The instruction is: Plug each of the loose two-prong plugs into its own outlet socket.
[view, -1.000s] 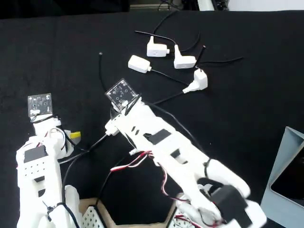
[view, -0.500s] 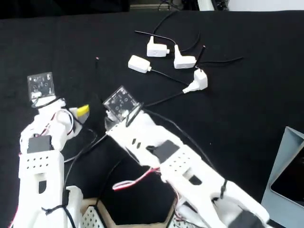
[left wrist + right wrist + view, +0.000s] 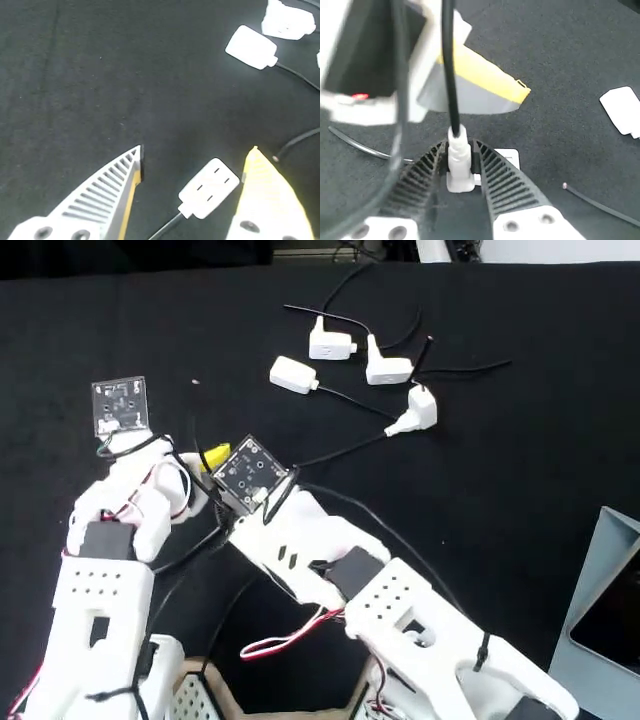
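Left jaws: spread wide and gripping nothing. One jaw is grey and ribbed, the other yellow, and both are well above the black desk point(image 3: 520, 540). The outlet socket point(image 3: 210, 187) shows in the gap between them.
Outlet socket: white, flat on the desk with its slots facing up. It is far nearer the yellow jaw than the grey one; its corner does not touch the yellow jaw. Its black lead runs back towards the left wrist.
Right jaws: closed on the plug point(image 3: 458, 162), with one black ribbed jaw pressed against each side.
Plug: white, gripped by its body between the tips of the right jaws. Its prongs are hidden.
Plug's cord point(image 3: 449, 65): black, leaving the plug at the open end of the right jaws and running straight on ahead of them.
Socket from the right side: a white corner of it shows just past the tip of one right jaw.
The two arms: the left arm point(image 3: 105, 570) and right arm point(image 3: 330, 560) meet near the socket. The yellow jaw of the left jaws lies just ahead of the right jaws.
Other cord pieces: a flat white block point(image 3: 293, 374), a square white piece point(image 3: 332, 340), an L-shaped white piece point(image 3: 388, 368) and an angled white plug point(image 3: 418, 410). Each is on a black lead, and all lie well ahead of both sets of jaws.
Grey box point(image 3: 600, 610): at the desk's edge, well apart from the right jaws.
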Controlling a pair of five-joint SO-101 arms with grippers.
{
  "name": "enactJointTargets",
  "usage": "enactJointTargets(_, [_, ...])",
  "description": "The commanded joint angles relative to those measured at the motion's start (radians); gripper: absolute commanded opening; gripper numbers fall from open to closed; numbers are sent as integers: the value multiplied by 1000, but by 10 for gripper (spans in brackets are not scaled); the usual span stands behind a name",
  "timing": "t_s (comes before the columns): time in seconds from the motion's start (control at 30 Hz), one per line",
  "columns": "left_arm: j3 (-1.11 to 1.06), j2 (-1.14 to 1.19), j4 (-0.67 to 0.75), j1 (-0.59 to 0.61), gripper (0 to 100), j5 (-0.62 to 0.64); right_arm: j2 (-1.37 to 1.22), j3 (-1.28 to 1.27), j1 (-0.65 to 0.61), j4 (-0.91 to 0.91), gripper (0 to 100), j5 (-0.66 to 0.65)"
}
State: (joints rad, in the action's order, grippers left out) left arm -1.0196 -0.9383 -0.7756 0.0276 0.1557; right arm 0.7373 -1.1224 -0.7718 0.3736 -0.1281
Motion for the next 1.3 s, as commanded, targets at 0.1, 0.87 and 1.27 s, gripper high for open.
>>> enactJointTargets(0.1, [35, -258, -144, -107, 317, 0, 33, 5, 55, 2, 11, 5])
enactJointTargets(0.87, [-325, -420, -8, 275, 317, -2, -441, 272, 141, -8, 11, 5])
enactJointTargets(1.27, [-357, -420, 6, 275, 317, -2, -595, 300, 158, -166, 11, -5])
